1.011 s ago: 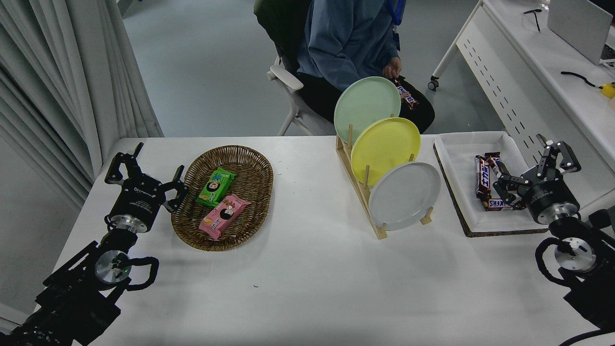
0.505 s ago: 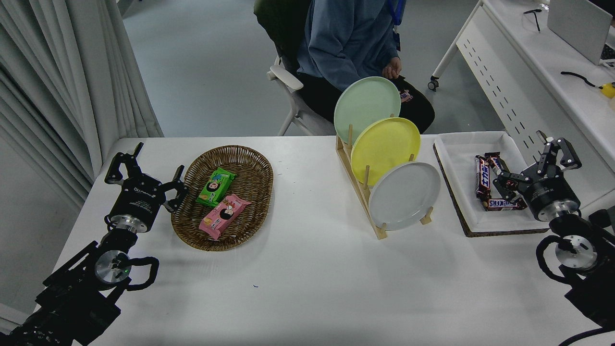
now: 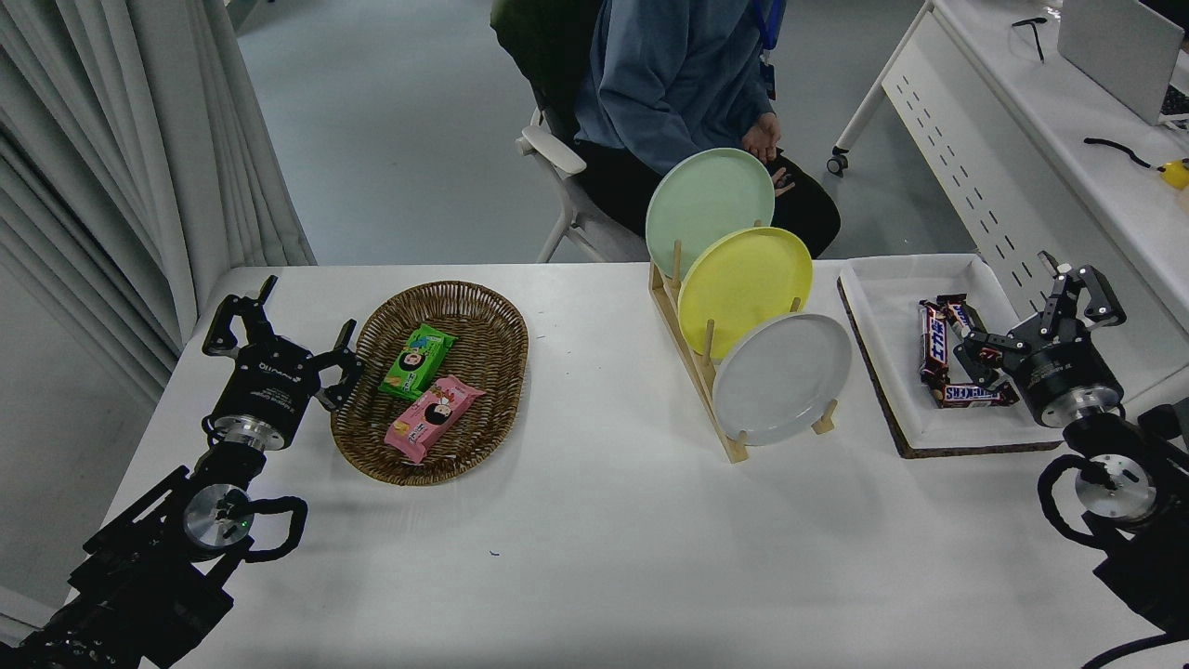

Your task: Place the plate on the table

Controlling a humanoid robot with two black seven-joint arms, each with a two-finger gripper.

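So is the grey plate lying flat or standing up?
Standing up. The grey plate leans on its edge in the wooden rack, nearest of three.

Office or lab workspace. Pale grey smooth floor [image 3: 399, 130] at 12 o'clock; pleated white curtain [image 3: 102, 158] at 10 o'clock; white desk with perforated side panel [image 3: 975, 177] on castors at 2 o'clock, carrying silver laptop [image 3: 1119, 46] and black cables [image 3: 1119, 150]; white-framed office chair [image 3: 567, 186], person [image 3: 678, 74] seated wearing lanyard.
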